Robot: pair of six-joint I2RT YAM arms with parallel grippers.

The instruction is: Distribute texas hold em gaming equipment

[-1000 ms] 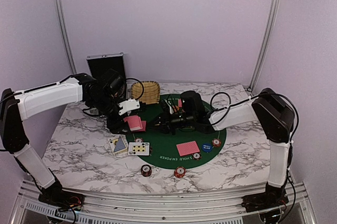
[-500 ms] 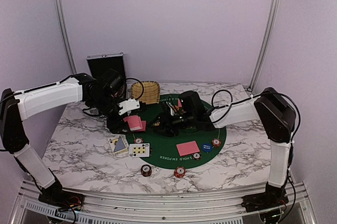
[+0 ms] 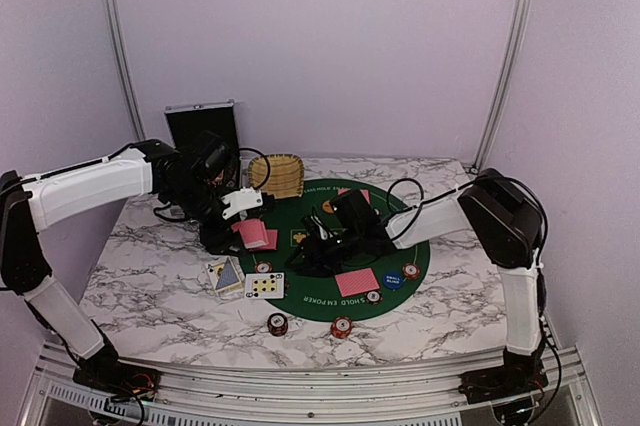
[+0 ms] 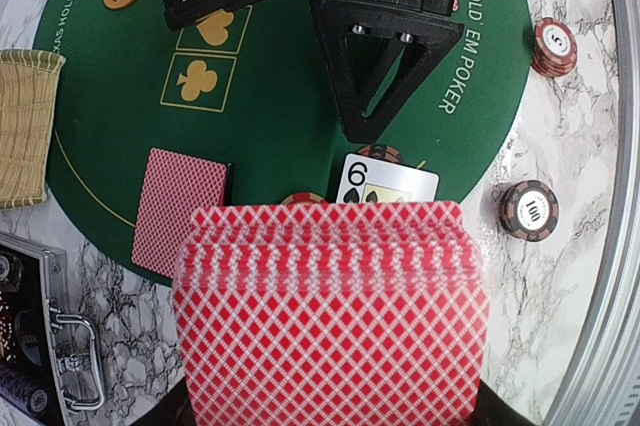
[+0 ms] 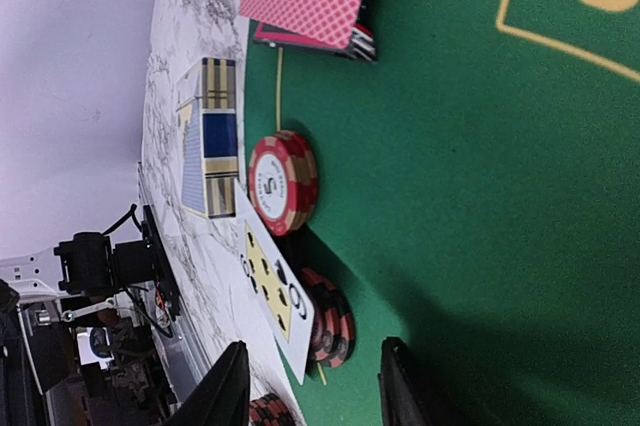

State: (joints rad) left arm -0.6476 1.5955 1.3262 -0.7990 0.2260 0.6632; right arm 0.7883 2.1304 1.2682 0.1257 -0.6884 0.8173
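top external. left gripper [image 3: 240, 225]: clamped on a deck of pinkish-red-backed playing cards [image 3: 258, 237], held above the left rim of the round green felt mat [image 3: 405, 236]. right gripper [image 3: 308, 251]: low over the mat, just right of the deck. a face-up six card [image 3: 263, 284] and a playing-card box lie at the mat's near-left edge. a face-down card [image 3: 357, 281] lies near-centre, with a blue round marker disc [image 3: 393, 280] beside it. red-and-white poker chips [image 3: 342, 326] sit along the near rim.

left wrist. the deck [image 4: 330, 331] fills the lower half of the view, its edges stepped and loose. the left gripper's own fingers are hidden beneath it. the six card [image 4: 385, 184] peeks out beyond it.

right wrist. the fingers [image 5: 229, 386] stand apart with nothing between them. a chip marked 5 [image 5: 283, 184] and the six card [image 5: 275, 301] lie just ahead.

hazards, judged:
- the loosely squared deck may shed cards if the grip tilts, or if the right gripper plucks more than one.
- the arms work close together and may collide.
- a low sweep could scatter chips or shift dealt cards.
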